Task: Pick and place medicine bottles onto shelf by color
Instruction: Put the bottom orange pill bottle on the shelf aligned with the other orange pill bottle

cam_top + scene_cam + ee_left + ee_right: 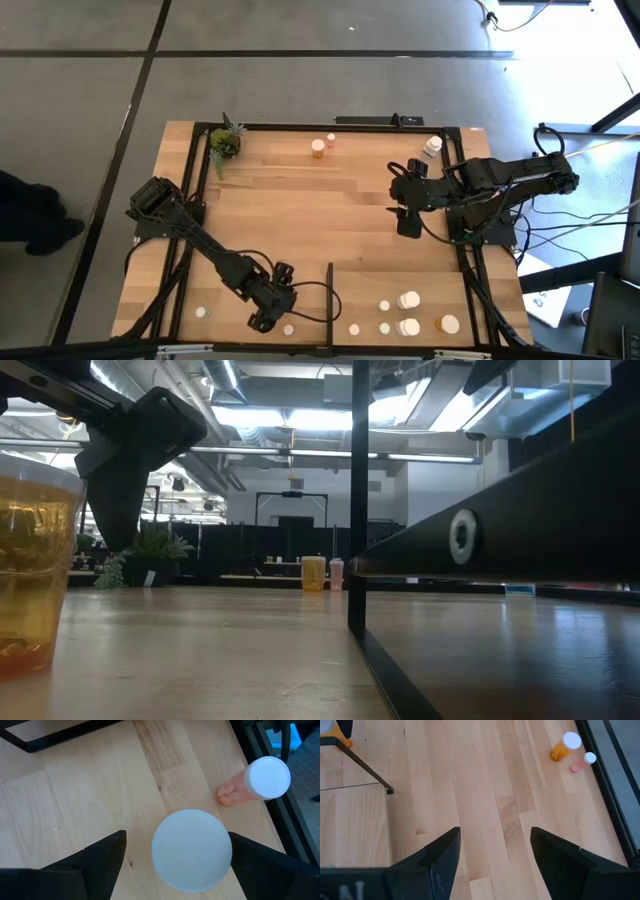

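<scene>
My left gripper is low over the table's near edge, open. In its wrist view, a bottle with a wide white cap stands upright on the wood between its fingers. The gripper hides that bottle in the high view. A pink white-capped bottle stands just beyond, by the table's near frame. The shelf, edged by a black strip, lies at the near right with several bottles on it. My right gripper hangs open, high over the table's right half, nothing between its fingers. My left gripper comes down at a slant with one finger on each side of the bottle's white cap. One finger is clear of the cap. The other finger meets the cap's rim in the picture, and I cannot tell whether it touches.
A small potted plant stands at the far left corner. An orange bottle and a small pinkish one stand by the far edge. A white bottle sits at the far right and another small one at the near left.
</scene>
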